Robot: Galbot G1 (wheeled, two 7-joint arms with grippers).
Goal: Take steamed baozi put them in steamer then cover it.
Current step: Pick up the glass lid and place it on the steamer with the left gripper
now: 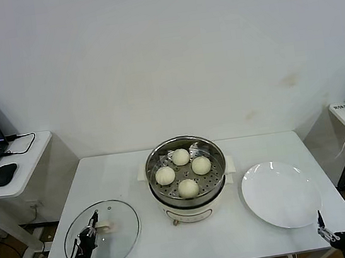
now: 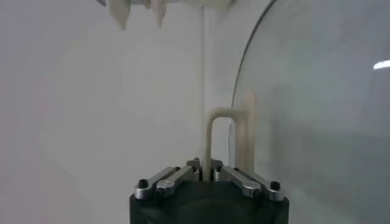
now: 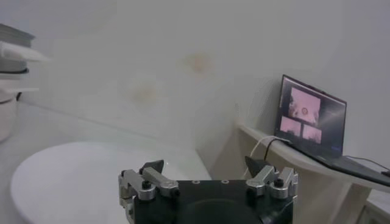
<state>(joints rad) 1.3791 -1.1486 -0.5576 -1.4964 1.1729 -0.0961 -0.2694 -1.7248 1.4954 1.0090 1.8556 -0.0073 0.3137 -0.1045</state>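
All four steamed baozi (image 1: 183,172) were seen loaded in the steamer (image 1: 187,184); covering was under way. The left claw (image 1: 91,229) was clamped on the cover (image 1: 104,235) handle, beside the steamer; lifting was called for. The right claw (image 1: 342,231) was held apart, parked

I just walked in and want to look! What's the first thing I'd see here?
Four baozi sit in the shiny steamer in the middle of the table. The glass cover lies at the table's front left, with the left gripper shut on its handle. An empty white plate lies right of the steamer, and the right gripper waits open at the front right corner.
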